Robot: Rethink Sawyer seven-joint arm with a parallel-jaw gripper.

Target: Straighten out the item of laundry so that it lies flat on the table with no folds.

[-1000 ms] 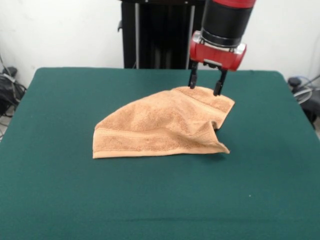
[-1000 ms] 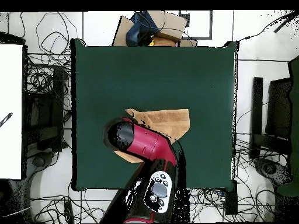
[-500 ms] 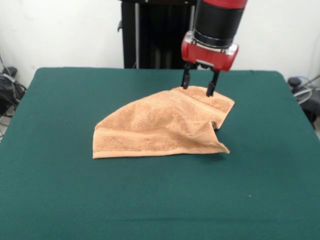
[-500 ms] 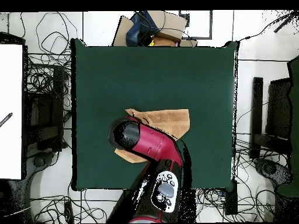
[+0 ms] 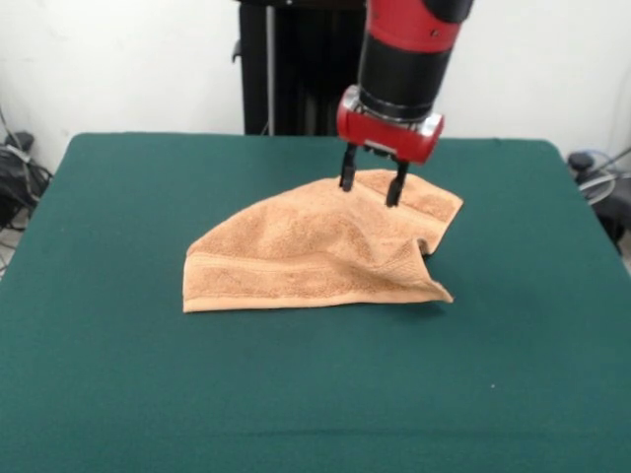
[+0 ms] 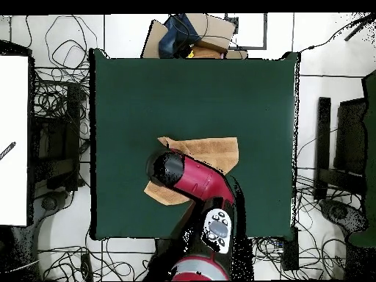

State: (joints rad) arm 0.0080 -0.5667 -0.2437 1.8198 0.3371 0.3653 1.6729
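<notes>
Front view shows the gripper (image 5: 371, 187) with its two dark fingers (image 5: 347, 173) spread apart and pointing down, nothing between them. The tips hang over the far part of the towel (image 5: 315, 251), several centimetres above the cloth. Above the fingers sit the red wrist block and the black and red arm (image 5: 399, 59), coming down from the top of the picture.

The towel lies near the middle of the table (image 5: 118, 374), well away from every edge. It is far from flat. Its shape is closer to a lopsided triangle than a square: the striped hem runs along the near edge, the left side tapers down to the cloth of the table, and the right side is doubled over itself, with a pucker and a dark fold gap near the right corner. The far right part stands a little raised.

In the overhead view the arm (image 6: 192, 180) covers much of the towel (image 6: 217, 153); the gripper itself is hidden under it. What shows is a tan patch with a folded corner poking out on each side of the arm, on the table (image 6: 147, 88).

By my reading the task is at an early stage. No grasp is made yet, and the folded layers are all still to be pulled out.
</notes>
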